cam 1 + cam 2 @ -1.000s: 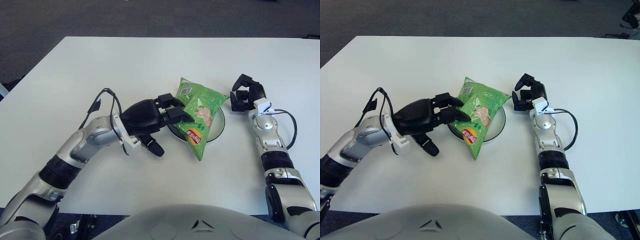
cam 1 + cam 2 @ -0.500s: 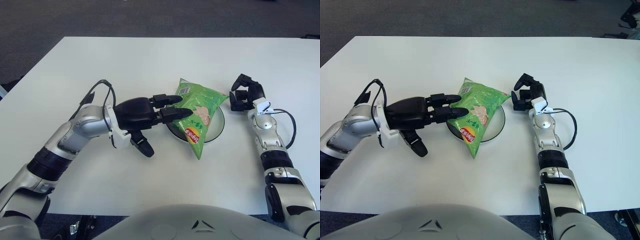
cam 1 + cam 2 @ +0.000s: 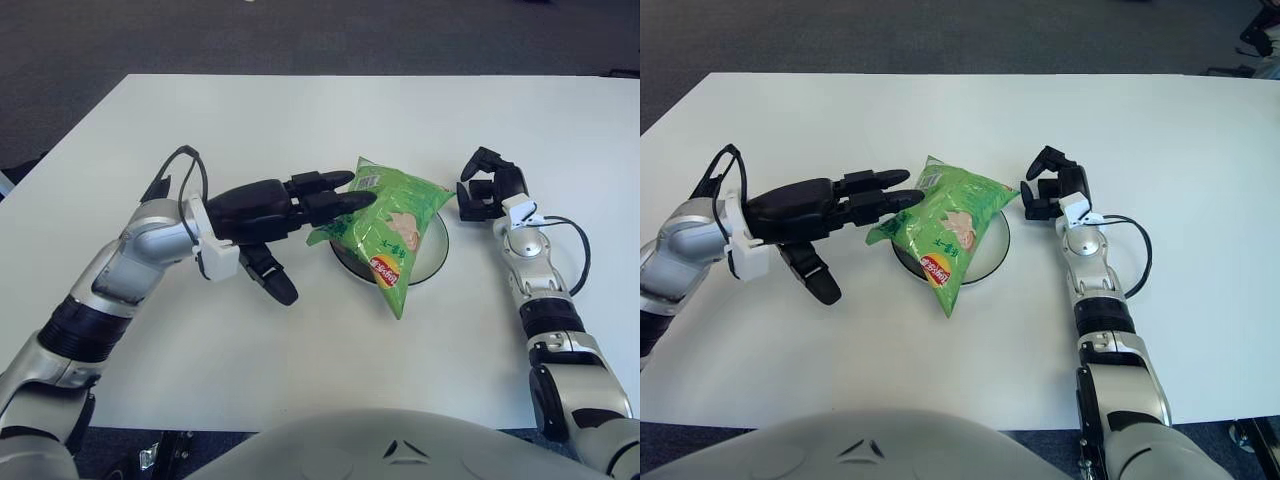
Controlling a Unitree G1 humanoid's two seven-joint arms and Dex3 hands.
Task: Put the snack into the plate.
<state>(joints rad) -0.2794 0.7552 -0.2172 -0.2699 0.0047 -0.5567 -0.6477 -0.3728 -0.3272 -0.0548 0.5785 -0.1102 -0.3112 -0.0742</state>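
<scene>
The green snack bag [image 3: 395, 225] lies across the dark round plate [image 3: 441, 243] in the middle of the white table, its lower end hanging over the plate's front rim. My left hand [image 3: 305, 200] is just left of the bag, open, its fingers stretched out flat toward it. The fingertips [image 3: 902, 199] reach the bag's upper left edge, and the thumb points down toward the table. My right hand [image 3: 486, 190] shows beside the plate's right rim, fingers curled around nothing.
The white table [image 3: 300, 120] stretches wide around the plate, with dark floor beyond its far edge. Black cables loop from my left wrist [image 3: 180, 165] and from my right forearm [image 3: 580, 250].
My left hand has let go of the bag's left edge, straightened its fingers and drawn back to the left. The bag stays on the plate. The right hand has hardly moved.
</scene>
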